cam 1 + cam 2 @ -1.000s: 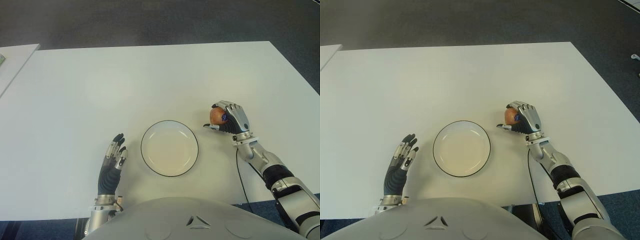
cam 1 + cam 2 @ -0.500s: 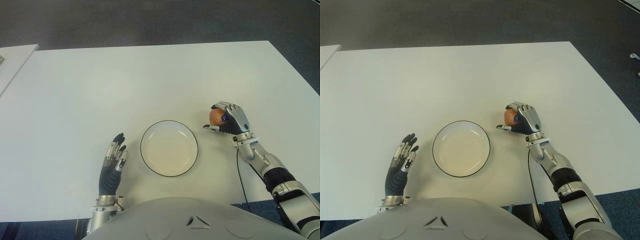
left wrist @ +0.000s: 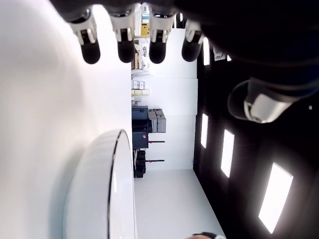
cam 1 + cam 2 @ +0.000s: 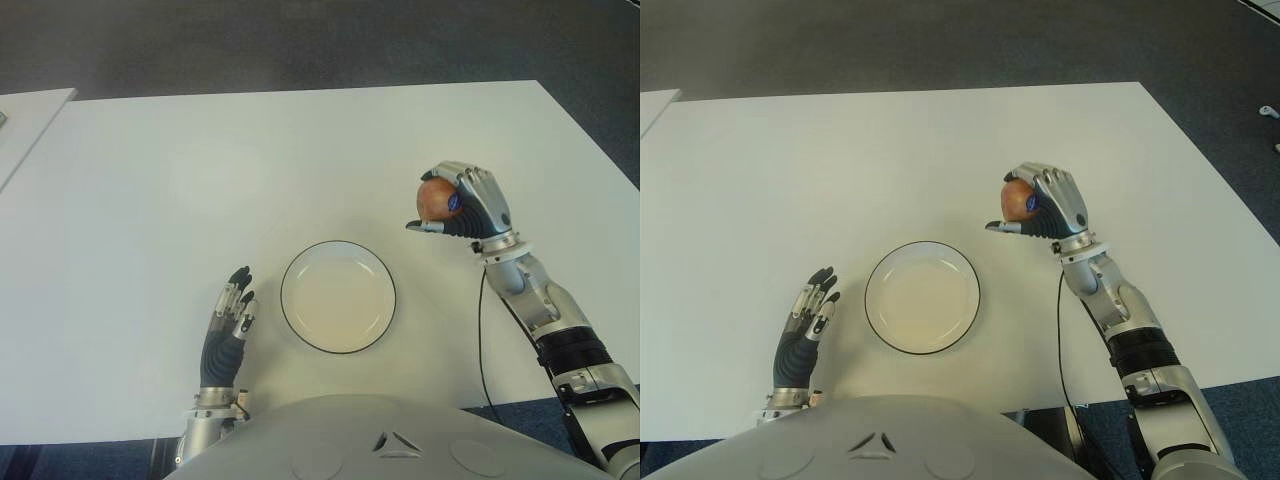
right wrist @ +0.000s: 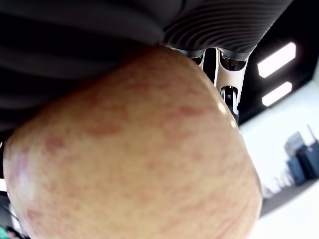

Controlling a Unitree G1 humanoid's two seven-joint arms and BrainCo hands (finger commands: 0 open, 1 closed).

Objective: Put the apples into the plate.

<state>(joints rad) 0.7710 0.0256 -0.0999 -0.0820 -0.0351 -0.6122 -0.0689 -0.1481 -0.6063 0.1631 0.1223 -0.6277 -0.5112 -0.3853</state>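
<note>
The right robot hand grips the apple, apparently above the desk, right of the plate; the left robot hand is open.

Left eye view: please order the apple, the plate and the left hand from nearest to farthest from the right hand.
1. The apple: gripped in the right hand, right of the plate and farther back.
2. The plate: on the white table, centre front, empty.
3. The left hand: left of the plate, fingers open.
</note>
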